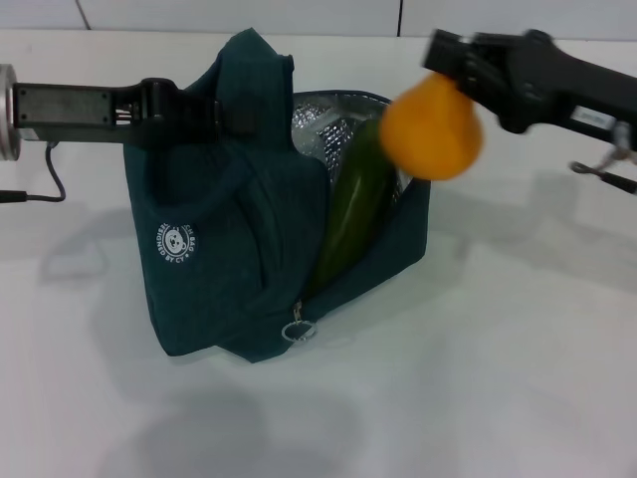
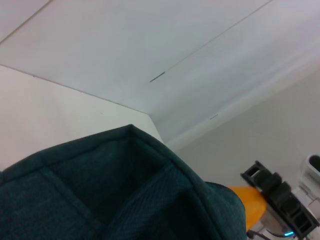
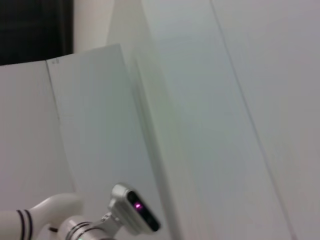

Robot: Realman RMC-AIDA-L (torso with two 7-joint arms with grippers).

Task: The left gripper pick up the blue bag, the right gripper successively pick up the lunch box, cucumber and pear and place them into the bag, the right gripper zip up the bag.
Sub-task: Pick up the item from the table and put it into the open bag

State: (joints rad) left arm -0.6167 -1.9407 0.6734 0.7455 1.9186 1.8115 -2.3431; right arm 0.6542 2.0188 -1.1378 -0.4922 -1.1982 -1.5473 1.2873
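The blue bag stands on the white table with its mouth open and silver lining showing. My left gripper is shut on the bag's handle at its upper left, holding the top up. The cucumber leans upright inside the bag, its upper end poking out. My right gripper is shut on the pear, which hangs in the air just above the bag's right rim. In the left wrist view the bag fabric fills the foreground, with the pear and right gripper beyond. The lunch box is hidden.
A black cable hangs from the left arm at the far left. A thin strap or cable hangs under the right arm. The bag's ring zipper pull dangles at the front bottom. White table stretches in front and to the right.
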